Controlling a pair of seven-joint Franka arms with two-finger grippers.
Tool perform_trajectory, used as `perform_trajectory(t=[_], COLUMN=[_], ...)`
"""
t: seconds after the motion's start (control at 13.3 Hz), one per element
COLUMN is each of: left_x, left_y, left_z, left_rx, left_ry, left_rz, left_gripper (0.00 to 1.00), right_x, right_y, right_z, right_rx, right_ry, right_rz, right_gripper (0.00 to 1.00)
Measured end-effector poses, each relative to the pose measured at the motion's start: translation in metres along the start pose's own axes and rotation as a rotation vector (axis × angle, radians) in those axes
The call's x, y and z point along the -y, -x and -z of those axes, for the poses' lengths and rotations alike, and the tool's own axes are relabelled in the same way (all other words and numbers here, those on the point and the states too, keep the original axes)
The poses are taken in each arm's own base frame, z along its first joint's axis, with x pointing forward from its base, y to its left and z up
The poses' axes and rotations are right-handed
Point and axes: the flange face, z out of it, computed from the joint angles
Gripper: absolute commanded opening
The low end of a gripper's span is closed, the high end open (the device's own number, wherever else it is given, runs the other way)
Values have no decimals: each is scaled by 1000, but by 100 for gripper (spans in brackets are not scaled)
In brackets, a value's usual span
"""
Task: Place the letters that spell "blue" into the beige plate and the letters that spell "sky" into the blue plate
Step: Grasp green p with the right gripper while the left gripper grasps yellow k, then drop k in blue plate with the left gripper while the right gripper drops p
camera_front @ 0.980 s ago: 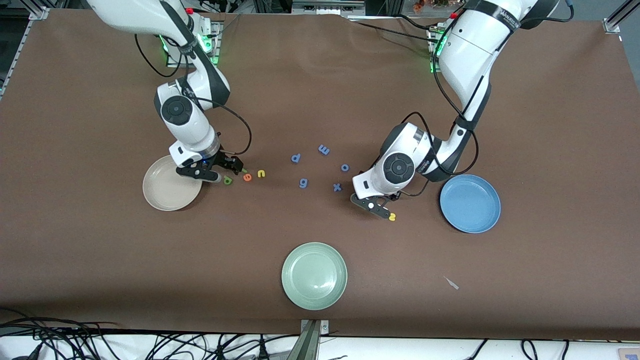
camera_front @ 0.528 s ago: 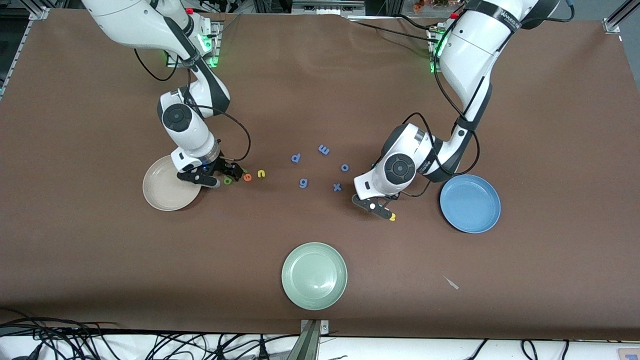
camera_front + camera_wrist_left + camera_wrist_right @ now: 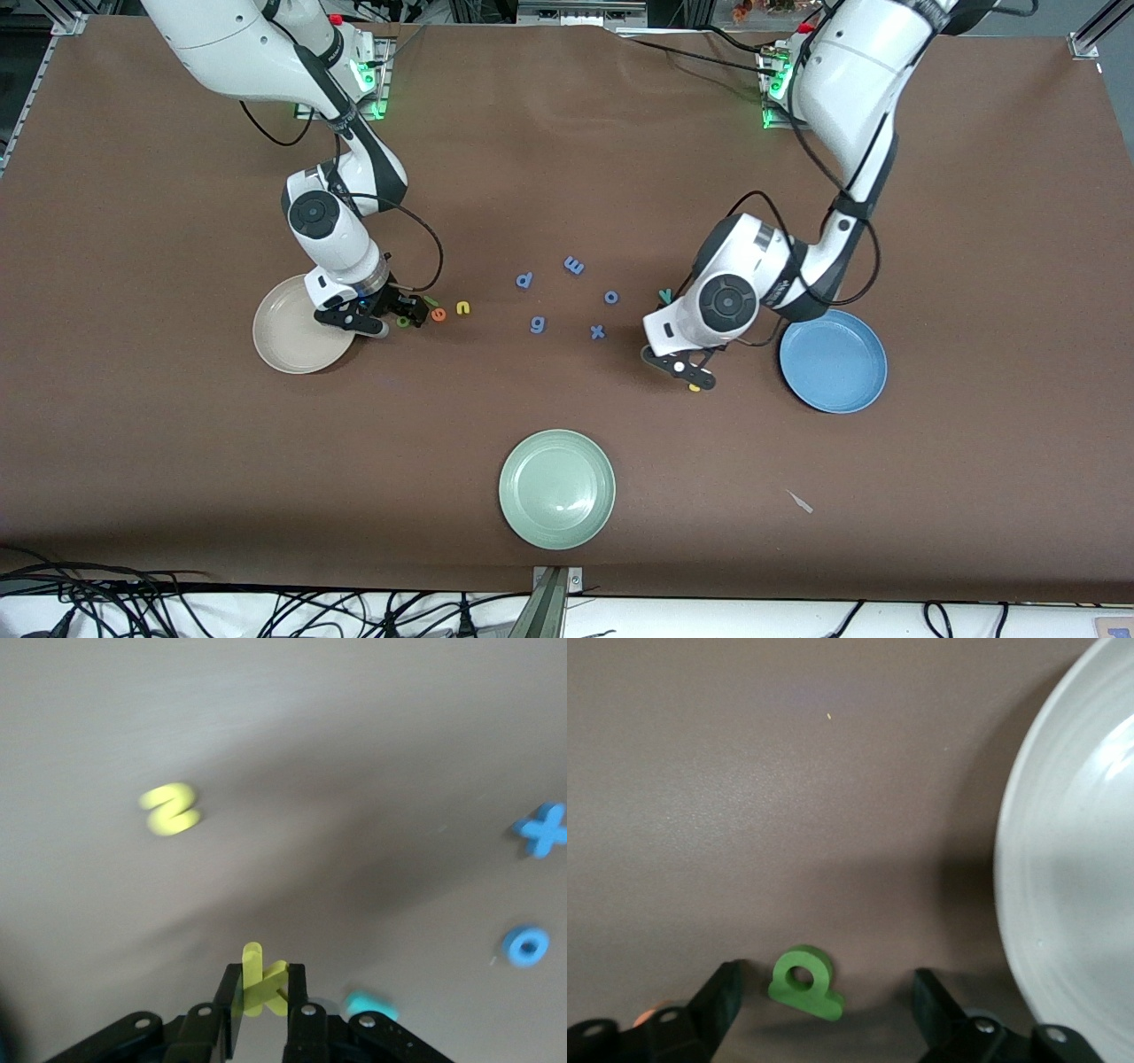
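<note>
My left gripper [image 3: 689, 377] [image 3: 263, 979] is shut on the yellow k [image 3: 262, 985], low over the table beside the blue plate [image 3: 833, 361]. The yellow s [image 3: 171, 809] lies apart on the cloth. The teal y [image 3: 664, 295] [image 3: 370, 1004] lies by that arm's wrist. My right gripper [image 3: 396, 320] [image 3: 826, 983] is open, its fingers either side of the dark green b [image 3: 403, 322] [image 3: 819, 1005] without touching it, beside the beige plate [image 3: 283, 341] [image 3: 1072, 859]. The light green l [image 3: 432, 302], orange e [image 3: 438, 315] and yellow u [image 3: 462, 307] lie next to the b.
A pale green plate [image 3: 556, 488] sits near the front edge. Blue-purple letters p [image 3: 524, 280], m [image 3: 574, 264], g [image 3: 537, 325], o [image 3: 611, 297] and x [image 3: 598, 332] are scattered mid-table. A small pale scrap [image 3: 800, 501] lies nearer the camera than the blue plate.
My left gripper has shut on the k and shifted toward the blue plate, uncovering the teal y. My right gripper has settled lower around the b, its fingers a little narrower.
</note>
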Motion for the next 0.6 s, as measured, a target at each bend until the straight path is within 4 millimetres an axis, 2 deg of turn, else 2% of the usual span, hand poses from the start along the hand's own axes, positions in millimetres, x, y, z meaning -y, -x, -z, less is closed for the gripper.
perform_trajectory(t=[0.15, 0.23, 0.45, 0.6], left_x=[39, 59, 113, 139], left_y=[15, 21, 32, 37], left_z=[26, 30, 17, 2], left_rx=[53, 82, 141, 167], left_ry=[-70, -115, -213, -254], left_rz=[1, -3, -14, -27], left_gripper=[4, 4, 5, 7], right_x=[2, 3, 7, 7], right_y=[0, -1, -2, -2], right_z=[2, 4, 9, 11], right_rx=[-4, -8, -13, -8], right_ry=[-4, -7, -10, -4], right_rz=[3, 4, 8, 10], right_gripper=[43, 37, 28, 28])
